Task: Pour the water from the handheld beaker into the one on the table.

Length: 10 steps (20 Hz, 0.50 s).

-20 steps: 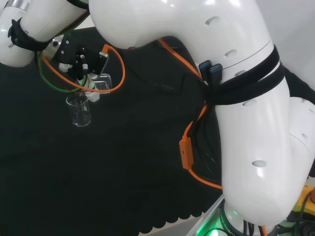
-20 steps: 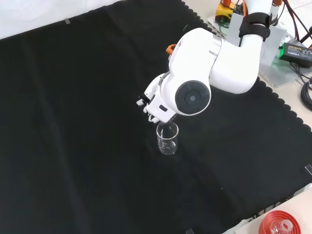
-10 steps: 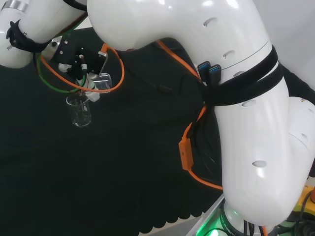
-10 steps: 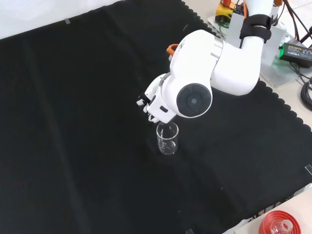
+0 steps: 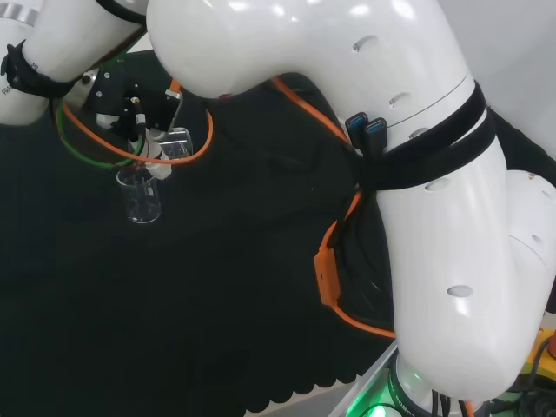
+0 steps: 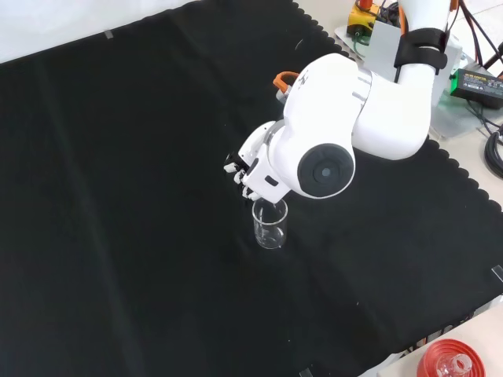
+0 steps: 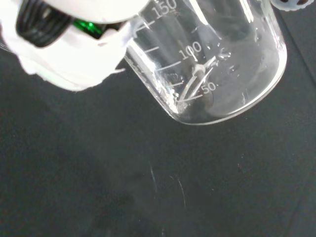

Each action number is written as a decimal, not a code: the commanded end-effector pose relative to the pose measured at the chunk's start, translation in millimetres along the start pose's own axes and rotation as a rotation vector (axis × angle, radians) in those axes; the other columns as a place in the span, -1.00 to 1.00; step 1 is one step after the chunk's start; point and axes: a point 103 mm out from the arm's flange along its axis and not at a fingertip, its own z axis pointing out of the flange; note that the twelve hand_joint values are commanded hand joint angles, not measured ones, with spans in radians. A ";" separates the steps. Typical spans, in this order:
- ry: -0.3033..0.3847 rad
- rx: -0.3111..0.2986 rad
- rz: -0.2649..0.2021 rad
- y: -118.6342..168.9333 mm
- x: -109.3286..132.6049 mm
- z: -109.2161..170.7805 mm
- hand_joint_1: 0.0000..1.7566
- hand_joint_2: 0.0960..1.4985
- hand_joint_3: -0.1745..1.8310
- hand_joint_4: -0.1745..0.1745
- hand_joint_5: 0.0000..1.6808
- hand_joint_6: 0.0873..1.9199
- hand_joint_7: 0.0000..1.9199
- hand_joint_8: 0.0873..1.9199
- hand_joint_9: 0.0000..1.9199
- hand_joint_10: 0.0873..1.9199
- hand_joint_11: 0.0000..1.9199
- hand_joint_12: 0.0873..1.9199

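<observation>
In the head view my black and white hand is curled round a clear handheld beaker, held tilted just above and to the right of the clear beaker on the table. The front view shows the table beaker upright on the black cloth. There the hand sits just above its rim, partly behind the arm's white link. In the wrist view the graduated handheld beaker is close and tilted, beside a white part of the hand. I cannot tell how much water either beaker holds.
Orange and green cables loop round the hand. A red ribbed stand with a glass flask sits at the front view's lower right, off the cloth. Power units and cables lie past the cloth's scalloped edge at the upper right.
The arm's big link has swung a little to the right in the front view. In the head view the hand and its beaker have shifted slightly left and up. The table beaker has not moved.
</observation>
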 end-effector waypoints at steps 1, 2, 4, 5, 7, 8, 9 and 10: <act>-0.017 0.006 0.002 0.1 2.3 -0.1 0.28 -0.16 -0.21 1.00 0.50 -0.35 0.89 -1.00 0.72 -1.00 0.17 -0.09; -0.017 0.008 0.003 0.3 2.5 -0.5 0.28 -0.16 -0.21 1.00 0.50 -0.35 0.89 -1.00 0.72 -1.00 0.17 -0.09; -0.021 0.011 0.004 0.5 2.6 -0.9 0.28 -0.16 -0.21 1.00 0.50 -0.35 0.89 -1.00 0.72 -1.00 0.17 -0.09; -0.020 0.012 0.004 0.6 2.6 -1.2 0.28 -0.16 -0.21 1.00 0.50 -0.35 0.89 -1.00 0.72 -1.00 0.17 -0.09; -0.025 0.015 0.006 0.8 2.5 -1.3 0.27 -0.16 -0.21 1.00 0.49 -0.35 0.89 -1.00 0.72 -1.00 0.18 -0.10; -0.021 0.013 0.007 0.3 2.0 -0.3 0.27 -0.16 -0.21 1.00 0.49 -0.34 0.89 -1.00 0.72 -1.00 0.18 -0.10; -0.025 0.017 0.007 0.3 1.8 0.0 0.27 -0.16 -0.21 1.00 0.49 -0.34 0.89 -1.00 0.72 -1.00 0.18 -0.10; -0.030 0.020 0.009 0.4 1.7 -0.5 0.27 -0.16 -0.21 1.00 0.49 -0.34 0.89 -1.00 0.72 -1.00 0.18 -0.10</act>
